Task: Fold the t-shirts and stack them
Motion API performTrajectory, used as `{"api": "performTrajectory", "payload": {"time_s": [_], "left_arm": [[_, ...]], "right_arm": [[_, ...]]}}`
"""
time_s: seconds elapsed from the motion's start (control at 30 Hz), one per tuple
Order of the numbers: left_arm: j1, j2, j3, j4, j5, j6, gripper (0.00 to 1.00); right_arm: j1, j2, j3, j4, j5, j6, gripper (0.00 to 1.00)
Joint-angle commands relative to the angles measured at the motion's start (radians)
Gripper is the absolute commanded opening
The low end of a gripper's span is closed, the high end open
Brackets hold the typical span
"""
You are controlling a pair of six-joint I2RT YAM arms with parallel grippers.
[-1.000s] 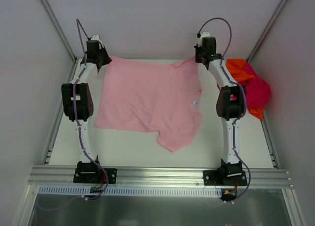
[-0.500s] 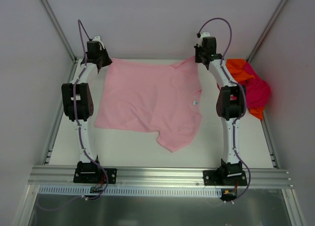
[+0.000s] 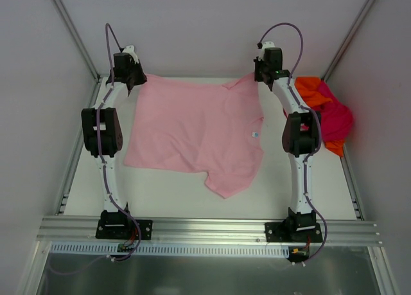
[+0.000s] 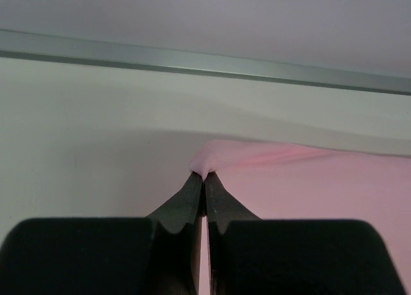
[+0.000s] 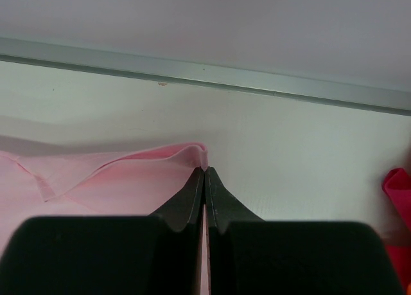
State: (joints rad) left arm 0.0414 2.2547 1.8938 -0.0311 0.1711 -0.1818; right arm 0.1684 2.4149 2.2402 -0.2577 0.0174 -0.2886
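A light pink t-shirt [image 3: 192, 128] lies spread over the middle of the table, one sleeve pointing toward the near edge. My left gripper [image 3: 136, 80] is shut on the shirt's far left corner [image 4: 207, 161], pinching a small fold of pink cloth at its fingertips. My right gripper [image 3: 258, 76] is shut on the far right corner [image 5: 192, 152] in the same way. Both grippers [image 4: 205, 177] [image 5: 205, 171] sit close to the back wall. A magenta-red t-shirt [image 3: 337, 118] and a bright orange t-shirt [image 3: 311, 90] lie crumpled together at the right edge.
A metal rail [image 4: 205, 65] runs along the foot of the back wall just beyond both grippers. White walls close in the table on left, right and back. The crumpled pile sits right beside the right arm's elbow [image 3: 302, 133].
The left gripper has shifted very slightly toward the back wall. The pink shirt and the right arm look the same.
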Motion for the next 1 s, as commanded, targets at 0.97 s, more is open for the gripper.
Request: {"api": "performTrajectory", "payload": {"time_s": [0.97], "left_arm": [[0.081, -0.040, -0.213, 0.422, 0.300, 0.130, 0.00]], "right_arm": [[-0.006, -0.148, -0.077, 0.083, -0.128, 0.048, 0.01]]}}
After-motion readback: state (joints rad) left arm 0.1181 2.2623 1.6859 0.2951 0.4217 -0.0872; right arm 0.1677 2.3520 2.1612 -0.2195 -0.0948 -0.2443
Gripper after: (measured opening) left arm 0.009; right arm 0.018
